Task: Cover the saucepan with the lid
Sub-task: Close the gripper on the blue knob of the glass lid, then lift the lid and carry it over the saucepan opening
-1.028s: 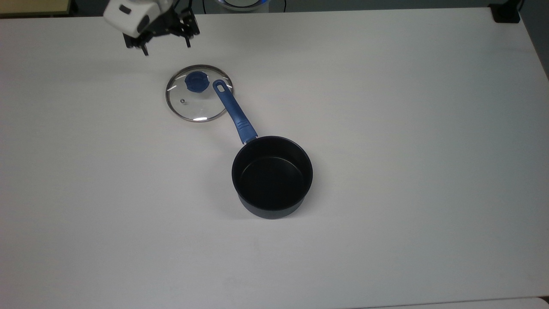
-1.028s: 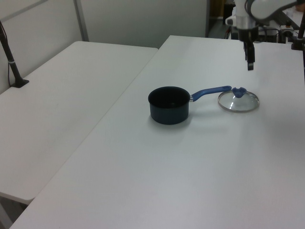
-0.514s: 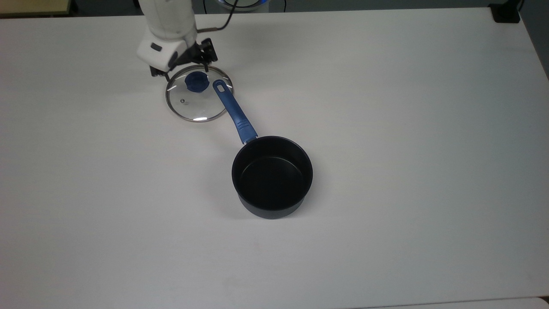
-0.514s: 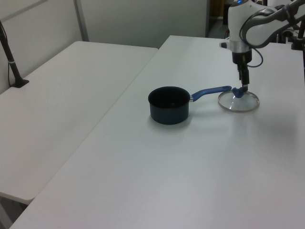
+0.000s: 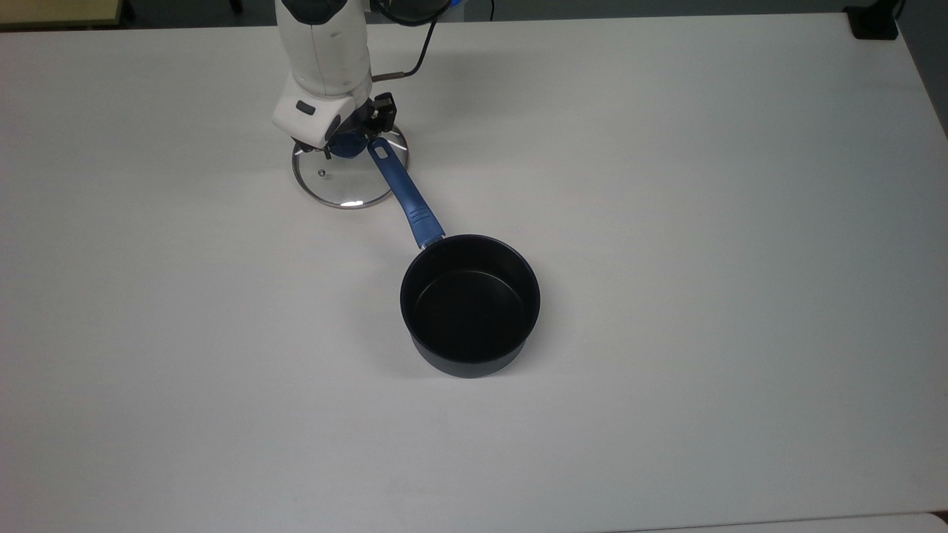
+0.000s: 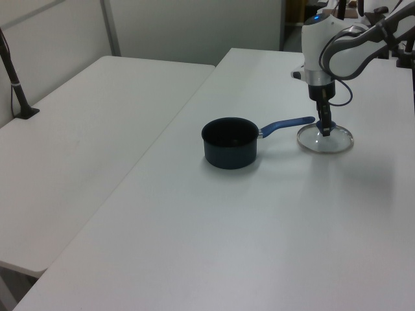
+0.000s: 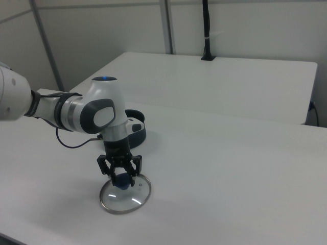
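Gripper (image 7: 121, 177) open astride lid (image 7: 125, 194) knob (image 7: 121, 180).

Clear glass lid (image 5: 348, 181), shiny metal rim; saucepan (image 5: 469, 303) matt black inside; table (image 5: 666, 222) smooth white.

The top view looks steeply down from well above the white surface (image 5: 666, 222). The left view stands low and farther off, looking along it. The right view sits nearer, facing roughly crosswise to the left one. All 3 share the lid (image 5: 348, 181) (image 6: 325, 138) (image 7: 125, 194) and arm (image 5: 322, 52) (image 6: 331, 55) (image 7: 92, 115).
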{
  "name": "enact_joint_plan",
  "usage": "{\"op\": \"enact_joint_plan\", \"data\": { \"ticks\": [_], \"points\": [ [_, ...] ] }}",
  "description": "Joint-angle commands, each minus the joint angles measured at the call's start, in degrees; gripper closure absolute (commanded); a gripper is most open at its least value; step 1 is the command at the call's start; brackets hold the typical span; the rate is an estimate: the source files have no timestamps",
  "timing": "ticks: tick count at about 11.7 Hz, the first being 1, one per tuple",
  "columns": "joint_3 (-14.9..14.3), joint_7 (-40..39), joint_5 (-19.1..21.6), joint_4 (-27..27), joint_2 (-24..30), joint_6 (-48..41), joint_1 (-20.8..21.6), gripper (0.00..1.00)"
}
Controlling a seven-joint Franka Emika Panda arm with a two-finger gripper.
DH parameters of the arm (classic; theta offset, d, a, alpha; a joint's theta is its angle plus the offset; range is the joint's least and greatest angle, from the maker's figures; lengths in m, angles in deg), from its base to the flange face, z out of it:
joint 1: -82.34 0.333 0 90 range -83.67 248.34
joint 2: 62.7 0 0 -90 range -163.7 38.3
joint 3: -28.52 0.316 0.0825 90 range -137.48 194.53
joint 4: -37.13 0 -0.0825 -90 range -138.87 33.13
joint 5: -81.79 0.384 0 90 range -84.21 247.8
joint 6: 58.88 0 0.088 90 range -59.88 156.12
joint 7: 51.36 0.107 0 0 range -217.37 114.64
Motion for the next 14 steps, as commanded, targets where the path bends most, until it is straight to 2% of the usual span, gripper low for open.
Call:
{"op": "enact_joint_plan", "data": {
  "ticks": [1,5,6,7,9,11,12,14],
  "points": [
    [0.05,1.74,-0.51,-0.46,1.21,0.29,-0.18,0.76],
    [0.14,0.78,-0.95,0.42,6.91,-6.28,-0.45,0.76],
    [0.23,-1.75,-1.91,0.77,9.01,-8.74,-0.62,0.76],
    [0.23,-4.91,-2.53,2.34,10.43,-12.68,-1.32,0.76],
    [0.23,-9.06,-2.27,9.43,10.79,-21.2,-3.25,0.76],
    [-0.12,-7.06,0.17,17.52,9.83,-25.01,-3.18,0.76],
    [-0.12,-3.13,2.8,20.26,8.87,-24.94,-3.09,0.76],
    [0.05,9.32,5.19,26.92,4.75,-24.32,-2.04,0.76]
  ]
}}
